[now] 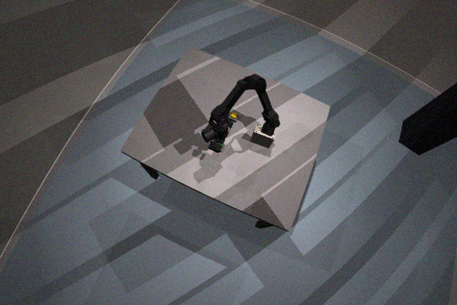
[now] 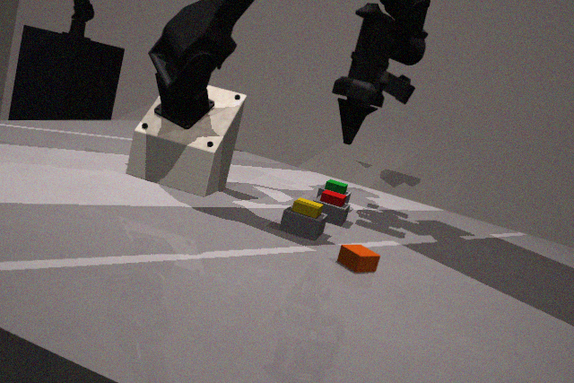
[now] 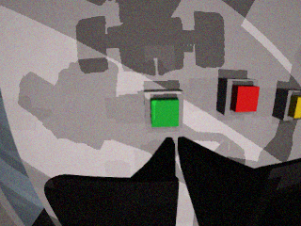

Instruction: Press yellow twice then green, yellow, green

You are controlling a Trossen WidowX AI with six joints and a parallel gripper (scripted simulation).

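I'm hovering the black parallel-jaw gripper (image 2: 348,137), fingers pressed together on nothing, well above the square green push-button (image 3: 165,113) at the row's end beside the red button (image 3: 246,98). I'm judging a green press is in hand; whichever it is, next I'm lining up accordingly.

A: Table top (image 2: 139,304) is looking smooth, faintly glossy grey. Arm (image 2: 199,40) is reading matt black.
B: Button caps are showing flat plastic colour, e.g. green button (image 3: 165,113); pedestal (image 2: 152,156) is looking matt, off-white.
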